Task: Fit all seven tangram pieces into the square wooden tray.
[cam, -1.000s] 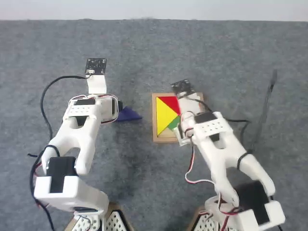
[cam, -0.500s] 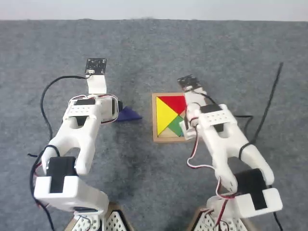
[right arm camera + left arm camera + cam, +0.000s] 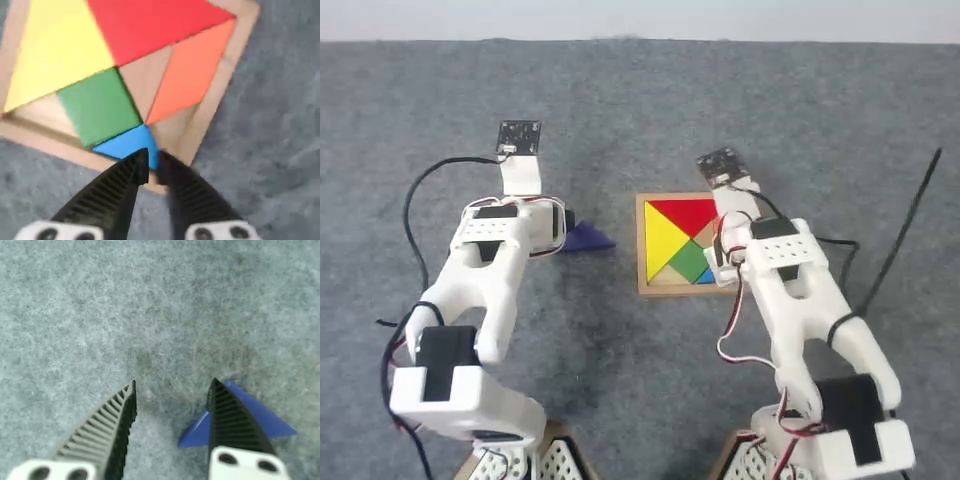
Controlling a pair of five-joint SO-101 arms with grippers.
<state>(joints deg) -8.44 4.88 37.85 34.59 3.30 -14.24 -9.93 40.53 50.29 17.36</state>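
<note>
My right gripper, jaws almost closed, stood at the rim of the tray, with its tips at the blue piece beside the green one. I judged a gentle, flat push would seat it best. My left gripper, about half open, hung over the navy triangle on the carpet.
</note>
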